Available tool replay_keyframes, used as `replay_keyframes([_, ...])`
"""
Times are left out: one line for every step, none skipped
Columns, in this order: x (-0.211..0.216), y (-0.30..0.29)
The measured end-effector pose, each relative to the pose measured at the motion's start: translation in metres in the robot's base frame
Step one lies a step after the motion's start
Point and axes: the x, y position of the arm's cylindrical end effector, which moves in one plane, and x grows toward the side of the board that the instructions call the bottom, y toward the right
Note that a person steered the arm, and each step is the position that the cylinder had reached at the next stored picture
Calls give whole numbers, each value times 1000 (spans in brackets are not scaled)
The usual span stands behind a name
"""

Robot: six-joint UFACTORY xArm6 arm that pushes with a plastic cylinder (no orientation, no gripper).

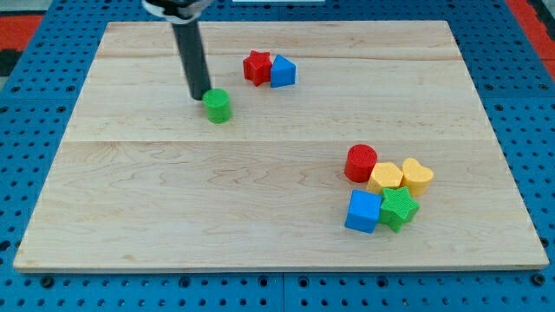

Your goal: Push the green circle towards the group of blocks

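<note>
The green circle (218, 105) sits on the wooden board (173, 199) at the upper left of the middle. My tip (200, 96) is just to the left of it, touching or nearly touching its upper-left side. A group of blocks lies at the lower right: a red circle (361, 162), a yellow hexagon-like block (387, 177), a yellow heart (418, 176), a blue cube (363, 211) and a green star (399, 206).
A red star (257, 66) and a blue block (283, 71) sit side by side near the top middle. The board lies on a blue perforated table (35, 104).
</note>
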Motion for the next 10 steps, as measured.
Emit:
replay_keyframes([10,38])
replay_keyframes([36,65])
replay_keyframes([53,65])
replay_keyframes([48,31])
replay_keyframes([50,0])
replay_keyframes([82,0])
replay_keyframes([103,13])
replay_keyframes([119,47])
replay_keyframes([130,93])
replay_keyframes([143,127])
